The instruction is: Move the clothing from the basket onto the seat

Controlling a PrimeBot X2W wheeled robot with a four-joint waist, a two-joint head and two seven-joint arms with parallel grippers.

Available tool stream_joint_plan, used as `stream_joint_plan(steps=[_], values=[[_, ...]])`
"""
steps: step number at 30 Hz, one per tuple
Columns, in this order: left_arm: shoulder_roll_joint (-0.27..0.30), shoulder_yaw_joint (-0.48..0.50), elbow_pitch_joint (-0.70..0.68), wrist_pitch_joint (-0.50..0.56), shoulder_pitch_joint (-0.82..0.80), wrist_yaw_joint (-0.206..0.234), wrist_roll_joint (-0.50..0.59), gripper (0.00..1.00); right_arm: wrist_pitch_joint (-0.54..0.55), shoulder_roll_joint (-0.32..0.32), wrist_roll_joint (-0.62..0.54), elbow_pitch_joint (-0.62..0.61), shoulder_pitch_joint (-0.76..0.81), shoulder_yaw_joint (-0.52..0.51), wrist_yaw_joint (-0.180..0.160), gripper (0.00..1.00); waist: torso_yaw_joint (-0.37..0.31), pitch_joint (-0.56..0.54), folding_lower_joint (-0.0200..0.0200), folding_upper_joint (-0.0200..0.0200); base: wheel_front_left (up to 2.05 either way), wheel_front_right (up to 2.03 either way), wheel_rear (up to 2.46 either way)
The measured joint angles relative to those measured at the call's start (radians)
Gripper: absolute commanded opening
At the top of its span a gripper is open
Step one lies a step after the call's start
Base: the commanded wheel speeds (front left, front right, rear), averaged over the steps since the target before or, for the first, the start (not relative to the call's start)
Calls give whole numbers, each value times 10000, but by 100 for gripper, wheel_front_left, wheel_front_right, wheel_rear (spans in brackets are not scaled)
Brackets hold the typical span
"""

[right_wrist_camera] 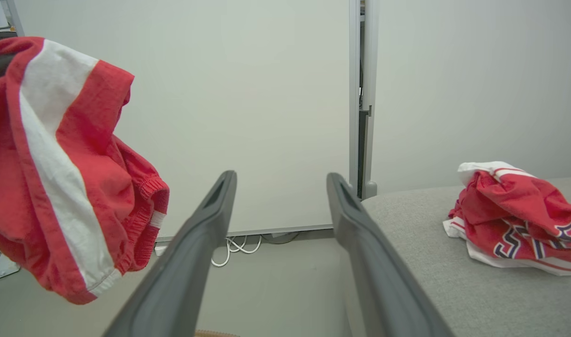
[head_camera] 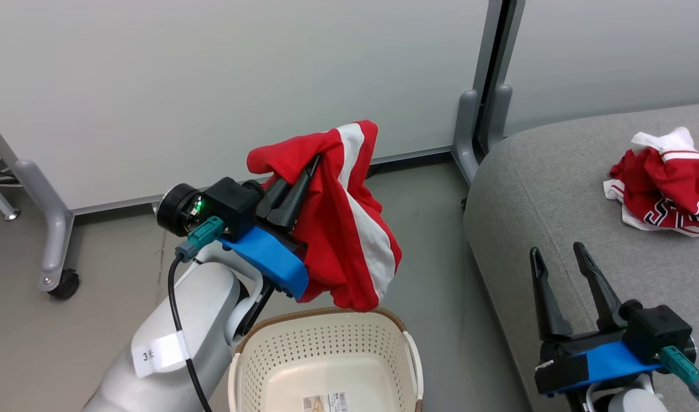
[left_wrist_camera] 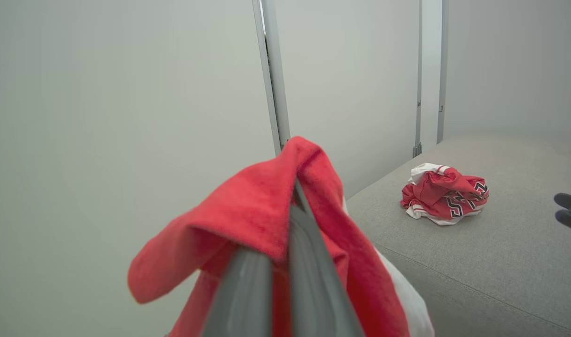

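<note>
Left hand: one garment; seat: one.

The left gripper and right gripper each bear two long, tapering dark fingers on a black housing with a bright blue plate. A teal connector ends a black cable, near a green indicator light. The rounded, pale grey left forearm carries a white label marked "3".
</note>
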Motion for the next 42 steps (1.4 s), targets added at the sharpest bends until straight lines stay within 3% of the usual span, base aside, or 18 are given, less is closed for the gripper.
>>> stream_joint_plan(steps=[10, 23, 32, 41, 42], values=[[40, -40, -117, 0, 73, 31, -6, 0, 0, 0, -31, -163, -93, 591, 0, 100, 98, -10, 1, 0, 0, 0, 0], [-127, -176, -255, 2, -213, 71, 38, 0, 0, -174, -222, 209, -2438, 3386, 0, 100, 248, 561, 2, 0, 0, 0, 0], [-581, -491, -286, 2, -831, 69, 205, 0, 0, -109, -431, 1649, -4074, 4309, 0, 100, 608, 1236, 3, 0, 0, 0, 0], [-957, -805, -332, 0, -1305, 56, 276, 0, 0, -23, -669, 3684, -5388, 4309, 0, 100, 960, 1789, 3, -1, 0, 0, 0], [-988, -817, -353, 0, -1322, 56, 278, 0, 2, -21, -610, 3843, -5468, 4339, 0, 0, 989, 1826, 4, -1, 0, 0, 0]])
